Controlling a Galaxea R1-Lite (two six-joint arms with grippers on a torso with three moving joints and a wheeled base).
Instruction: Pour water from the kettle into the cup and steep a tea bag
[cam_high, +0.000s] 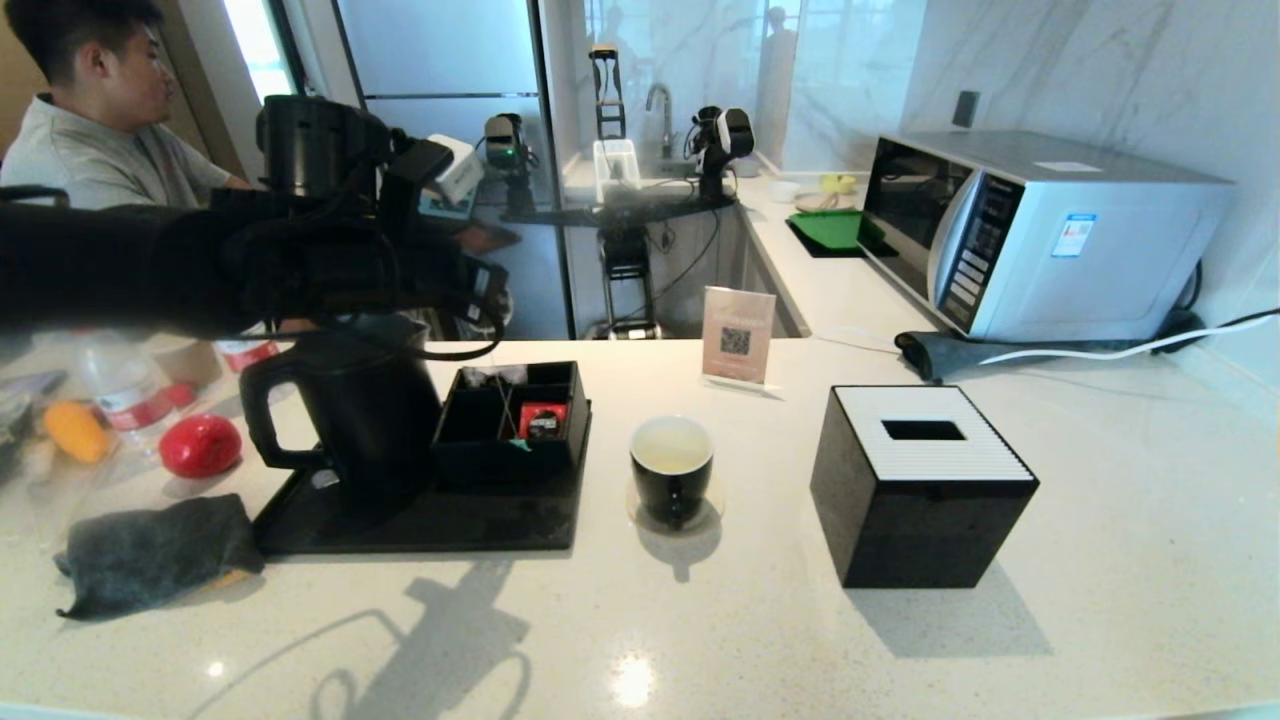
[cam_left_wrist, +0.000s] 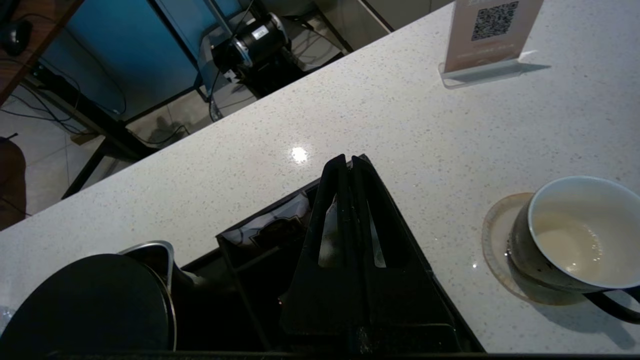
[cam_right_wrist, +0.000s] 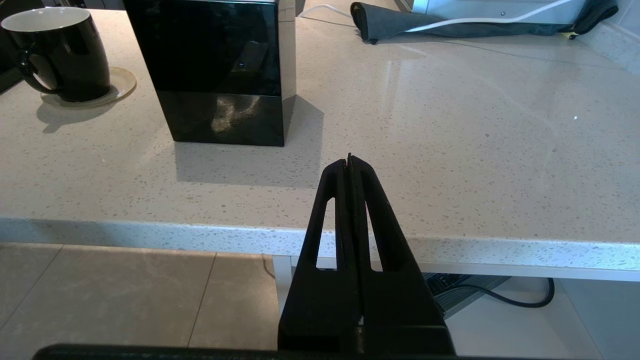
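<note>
left hand (cam_left_wrist: 347, 162) hangs above the black compartment box (cam_high: 510, 420), fingers pressed together tip to tip, a tea bag between them. in the head view the left arm reaches in from the left table edge, over the kettle (cam_high: 345, 410). seen from the left wrist, the kettle lid sits just beside and below the hand, the spout rim next to the box wall.

kettle: upright on the black tray (cam_high: 420, 520), handle facing the left table edge, touching or nearly touching the compartment box on the same tray. a red packet (cam_high: 542, 418) lies in one compartment of the box.

cup (cam_high: 672, 468): on a clear coaster (cam_left_wrist: 495, 240), off the tray, toward the right of it, near mid-table; apart from the left hand. white inside shows a pale liquid at the bottom, level low.

right hand (cam_right_wrist: 350, 162): fingers closed flat against each other, empty, held off the near table edge, facing the black tissue box (cam_high: 920, 485). the cup stands to the left of that box, well apart from this hand.

also on the table: grey cloth (cam_high: 150, 550) and red round object (cam_high: 200, 445) near the left edge, qr sign (cam_high: 738, 335) at the far edge, microwave (cam_high: 1040, 235) at the far right corner.
</note>
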